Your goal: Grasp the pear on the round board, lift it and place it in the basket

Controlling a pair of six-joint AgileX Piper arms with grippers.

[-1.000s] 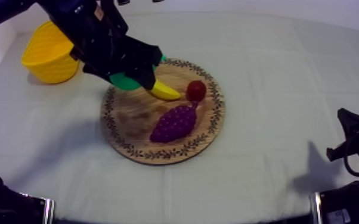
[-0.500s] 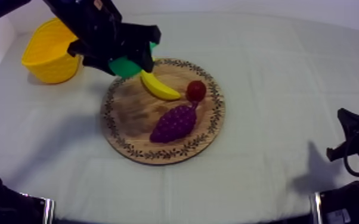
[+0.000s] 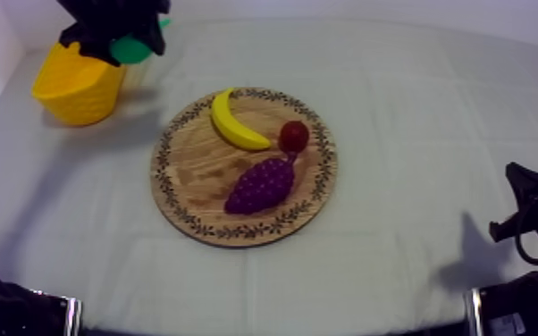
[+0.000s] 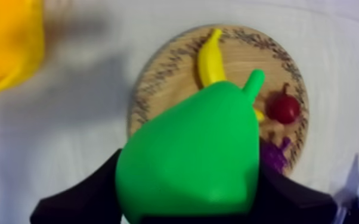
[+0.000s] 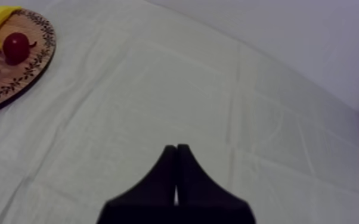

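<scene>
My left gripper point(image 3: 128, 45) is shut on the green pear point(image 3: 132, 48) and holds it in the air just right of the yellow basket point(image 3: 74, 85) at the table's far left. Seen from the left wrist, the pear point(image 4: 191, 158) sits between the black fingers point(image 4: 80, 199), with the wooden board point(image 4: 152, 89) below and the basket point(image 4: 6, 42) off to one side. The round wooden board point(image 3: 188, 179) in the middle carries a banana point(image 3: 232, 125), a small red fruit point(image 3: 294, 136) and a bunch of purple grapes point(image 3: 261, 185). My right gripper point(image 5: 176, 155) is shut on nothing over bare cloth.
The right arm point(image 3: 532, 232) rests low at the table's right edge. A white wall runs along the table's left side behind the basket. Open cloth lies right of the board and along the front.
My left gripper has carried the pear leftward from above the board to beside the basket. The banana, hidden under the arm before, now shows whole. The right arm has not moved.
</scene>
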